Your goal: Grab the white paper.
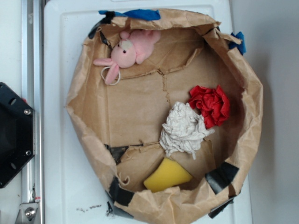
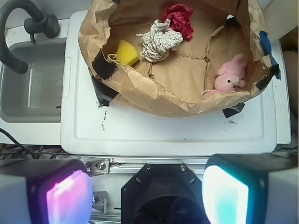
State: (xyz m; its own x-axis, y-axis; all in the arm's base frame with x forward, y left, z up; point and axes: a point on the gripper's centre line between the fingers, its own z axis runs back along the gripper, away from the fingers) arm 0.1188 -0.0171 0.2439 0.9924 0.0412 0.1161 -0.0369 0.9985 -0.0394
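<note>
Exterior view: brown paper-bag basin (image 1: 84, 126) sits on a white lid (image 1: 60, 56), walls rolled down, patched with black tape. Inside, by count: 1 white paper (image 1: 183, 129), 1 red paper wad (image 1: 211, 105), 1 yellow sponge (image 1: 167, 176), 1 pink plush bunny (image 1: 128, 50). White paper is just right of basin centre, roughly 4 o'clock from the middle. Red wad touches it at its 1 o'clock. Sponge just beside it at 7 o'clock, near the bottom wall. Bunny well apart, up at 11 o'clock of the basin. No gripper in this view; only the black robot base (image 1: 14, 133) at the left edge.

Wrist view: camera looks at the basin from well back, so everything is flipped. White paper (image 2: 160, 41) sits at 12 o'clock of the frame, red wad (image 2: 179, 19) touching at its 1 o'clock, sponge (image 2: 126, 52) just beside at 9 o'clock, bunny (image 2: 230, 77) well apart at 3 o'clock. A grey sink (image 2: 28, 93) with a dark faucet (image 2: 23, 28) is at 9 o'clock. Gripper (image 2: 147, 193) fills the bottom edge: two lit pads (image 2: 69, 198), one pink, one cyan, spread wide with nothing between them.

Progress: none of the grab is done, as I read it. Paper lies untouched, gripper far off it. Left: approach over the basin, descend on the white wad, close, lift. Risk: the red wad is in contact, could come along.
</note>
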